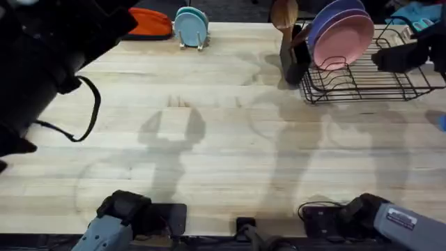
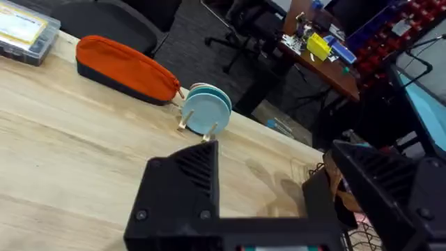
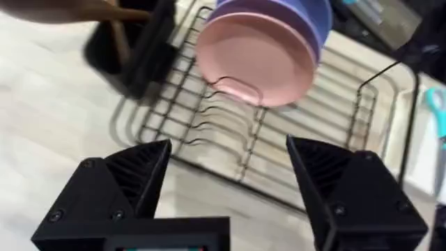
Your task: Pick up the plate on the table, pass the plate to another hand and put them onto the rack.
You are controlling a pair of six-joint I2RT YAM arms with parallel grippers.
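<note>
Now racked, plate (image 3: 256,61) beyond right end effector (image 3: 226,188)

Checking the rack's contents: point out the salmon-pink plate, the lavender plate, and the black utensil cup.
Round salmon-pink plate (image 1: 343,40): overhead view, its face.
Lavender-purple plate (image 1: 333,12): overhead view, upper rim.
Black utensil cup (image 1: 291,64): overhead view, side wall.

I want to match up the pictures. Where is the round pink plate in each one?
Overhead: the round salmon-pink plate stands upright in the black wire rack, upper right, before the lavender-purple plate.
Left wrist: I cannot make it out.
Right wrist: the pink plate stands upright in the rack, top centre.
Shared landmark: the purple plate behind it.
</note>
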